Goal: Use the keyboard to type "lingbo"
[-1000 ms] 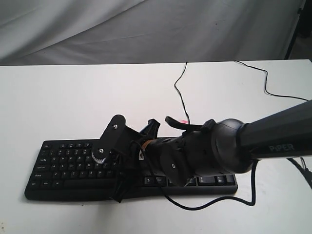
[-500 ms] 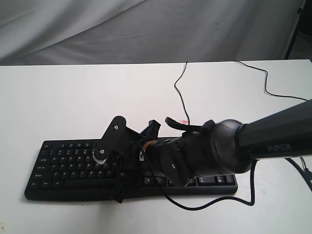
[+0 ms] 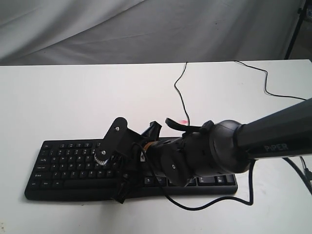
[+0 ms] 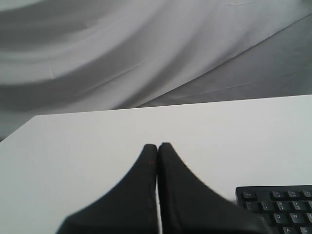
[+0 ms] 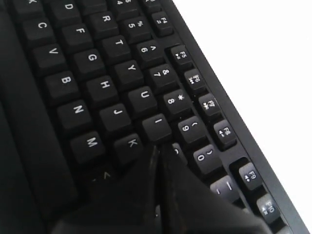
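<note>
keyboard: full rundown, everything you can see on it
The keyboard is wide, black and plastic-looking, with white key legends. It lies flat on the white table, long side across the exterior view. The right arm hides its middle. The right gripper, shut, has its tips down beside the I and K keys; whether it is pressing one cannot be told. A thin black cable seems to run off from its far side.

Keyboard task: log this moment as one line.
right tool: shut, tip over keyboard beside I key and K key | left tool: shut, off the keys | contact: cannot tell
</note>
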Tool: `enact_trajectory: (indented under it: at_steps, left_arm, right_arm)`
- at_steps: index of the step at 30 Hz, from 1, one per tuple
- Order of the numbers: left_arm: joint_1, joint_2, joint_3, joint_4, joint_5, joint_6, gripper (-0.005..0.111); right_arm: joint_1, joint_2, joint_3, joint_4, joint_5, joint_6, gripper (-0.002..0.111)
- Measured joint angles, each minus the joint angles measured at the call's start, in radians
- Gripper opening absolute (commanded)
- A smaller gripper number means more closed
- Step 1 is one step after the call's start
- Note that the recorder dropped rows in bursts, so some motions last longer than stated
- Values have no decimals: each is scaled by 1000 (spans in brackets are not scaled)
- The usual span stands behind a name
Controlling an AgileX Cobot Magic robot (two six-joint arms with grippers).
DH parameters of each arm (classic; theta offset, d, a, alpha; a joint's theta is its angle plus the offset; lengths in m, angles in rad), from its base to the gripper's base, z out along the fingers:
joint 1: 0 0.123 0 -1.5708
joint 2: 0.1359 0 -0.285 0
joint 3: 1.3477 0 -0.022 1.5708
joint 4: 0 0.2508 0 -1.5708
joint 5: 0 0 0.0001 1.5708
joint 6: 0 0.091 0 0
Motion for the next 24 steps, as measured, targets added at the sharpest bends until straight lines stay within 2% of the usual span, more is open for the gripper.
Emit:
enact_trajectory:
  at_steps: [24]
  left_arm:
    - [0,0,0,0,0,0,1]
  right_arm:
    - [0,-29,-10,-16,23,0,0]
